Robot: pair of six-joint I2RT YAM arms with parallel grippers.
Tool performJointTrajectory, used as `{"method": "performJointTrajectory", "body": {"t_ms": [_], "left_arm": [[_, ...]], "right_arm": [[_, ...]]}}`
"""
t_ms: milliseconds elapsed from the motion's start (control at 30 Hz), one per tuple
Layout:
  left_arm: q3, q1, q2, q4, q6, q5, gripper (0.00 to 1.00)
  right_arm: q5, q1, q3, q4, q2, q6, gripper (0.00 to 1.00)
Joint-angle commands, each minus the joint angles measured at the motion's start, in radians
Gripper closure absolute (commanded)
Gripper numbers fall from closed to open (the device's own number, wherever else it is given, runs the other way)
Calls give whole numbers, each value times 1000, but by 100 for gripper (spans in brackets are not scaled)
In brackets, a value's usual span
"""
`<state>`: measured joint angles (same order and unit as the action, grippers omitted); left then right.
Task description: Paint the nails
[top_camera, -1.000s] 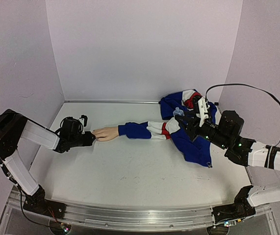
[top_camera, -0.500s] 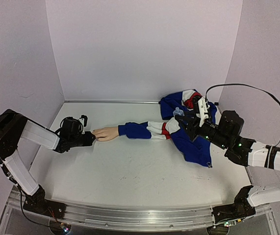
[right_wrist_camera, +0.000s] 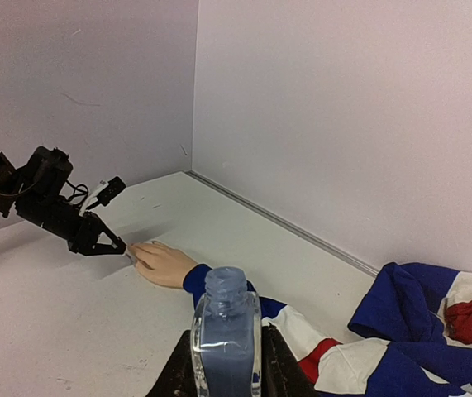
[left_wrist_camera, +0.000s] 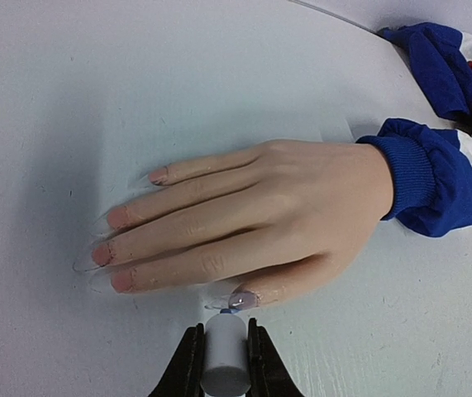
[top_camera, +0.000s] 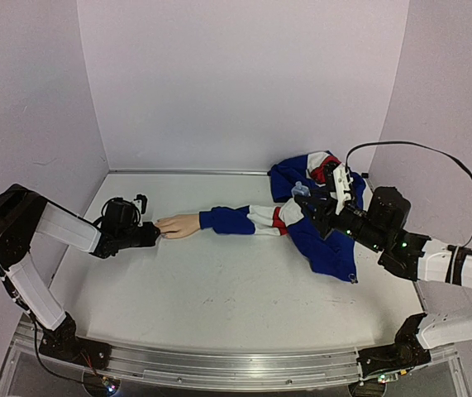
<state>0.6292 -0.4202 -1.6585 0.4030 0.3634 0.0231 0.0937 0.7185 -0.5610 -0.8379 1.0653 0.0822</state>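
Observation:
The pale mannequin hand (left_wrist_camera: 260, 219) lies flat on the table, its blue sleeve cuff (left_wrist_camera: 413, 178) at the right. It also shows in the top view (top_camera: 178, 225) and the right wrist view (right_wrist_camera: 161, 263). My left gripper (left_wrist_camera: 223, 351) is shut on a white brush cap (left_wrist_camera: 223, 356); its blue tip touches the thumb nail (left_wrist_camera: 242, 299), which looks glossy blue-grey. The other nails (left_wrist_camera: 103, 252) are pinkish. My right gripper (right_wrist_camera: 226, 364) is shut on an uncapped clear bottle (right_wrist_camera: 226, 331) of blue polish, held upright above the sleeve.
A blue, white and red jacket (top_camera: 318, 223) lies bunched at the back right, its sleeve running to the hand. Walls close the table on the left, back and right. My left gripper (top_camera: 146, 236) sits just left of the fingertips.

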Motion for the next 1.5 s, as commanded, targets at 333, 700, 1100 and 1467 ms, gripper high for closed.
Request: {"method": "performJointTrajectory", "body": {"t_ms": [333, 700, 1100, 1467], "left_arm": [[35, 0, -1, 47, -15, -69, 100], [-16, 0, 79, 18, -6, -68, 100], [22, 0, 54, 14, 3, 46, 100], [38, -1, 6, 19, 4, 43, 100]], "right_arm": [[13, -4, -14, -86, -1, -6, 100], [18, -4, -15, -86, -5, -8, 100], [15, -4, -12, -86, -13, -10, 100], [13, -4, -12, -86, -12, -9, 100]]}}
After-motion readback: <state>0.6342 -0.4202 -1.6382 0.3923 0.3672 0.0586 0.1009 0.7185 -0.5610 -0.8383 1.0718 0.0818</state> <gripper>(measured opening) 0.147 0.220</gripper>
